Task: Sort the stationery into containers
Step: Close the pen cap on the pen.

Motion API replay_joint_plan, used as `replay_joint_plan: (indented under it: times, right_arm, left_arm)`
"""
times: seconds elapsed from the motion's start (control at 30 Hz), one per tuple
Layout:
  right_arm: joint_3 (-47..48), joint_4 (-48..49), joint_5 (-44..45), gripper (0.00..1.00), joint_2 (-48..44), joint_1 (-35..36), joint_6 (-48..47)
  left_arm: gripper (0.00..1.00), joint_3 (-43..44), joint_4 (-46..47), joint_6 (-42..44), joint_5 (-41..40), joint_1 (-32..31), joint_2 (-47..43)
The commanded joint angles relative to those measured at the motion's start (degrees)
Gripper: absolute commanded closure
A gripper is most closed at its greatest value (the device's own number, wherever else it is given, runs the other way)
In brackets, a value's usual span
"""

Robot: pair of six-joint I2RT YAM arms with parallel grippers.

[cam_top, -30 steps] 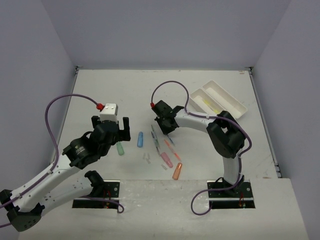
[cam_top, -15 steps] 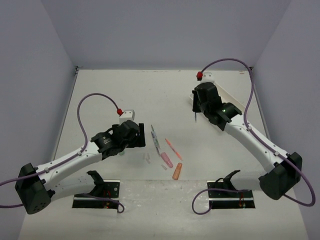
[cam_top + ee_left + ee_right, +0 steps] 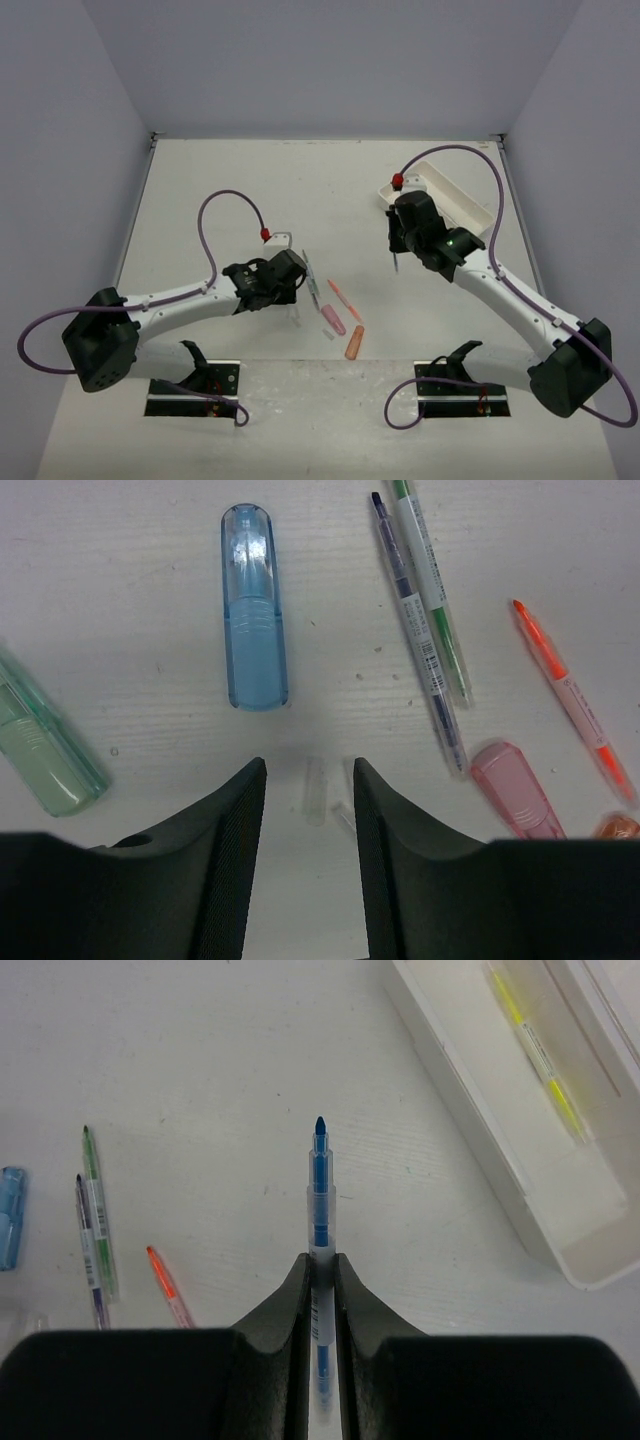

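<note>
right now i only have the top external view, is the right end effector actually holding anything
Observer: Yes, the right wrist view shows the right end effector shut on a blue pen, tip pointing ahead.
Operator: anything in the tray yet
Observer: One yellow pen lies in the tray, in the compartment nearer that end effector.
Operator: and the left end effector
Observer: The left end effector is open, with small clear bits on the table between its fingers.
</note>
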Motion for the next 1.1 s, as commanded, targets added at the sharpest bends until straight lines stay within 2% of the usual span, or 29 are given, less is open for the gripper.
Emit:
replay_joint_plan:
  times: [0.0,0.43,0.57,1.07]
  right_arm:
    - [-1.12,3.17,-1.65,1.00,-2.38,0.22,-0.26]
    - [-2.70,3.99,-2.45,1.00,-3.80,0.28,-0.37]
    - [-2.82,4.02,-2.91,1.00,-3.59,0.28,-0.47]
    - [-3.09,4.29,-3.35,1.00,-3.67,0.28,-0.72]
  left_arm:
    - [0.58,0.03,3.43,-2.14,-1.37,-0.45,1.23]
    - [0.59,-2.21,4.96,-2.30,-0.41,-0.99,4.49]
    - [0.65,-2.51,5.17,-2.45,-0.37,-1.51,4.77]
    - [0.65,-3.55,6.30,-2.64,0.42,-2.64,7.04]
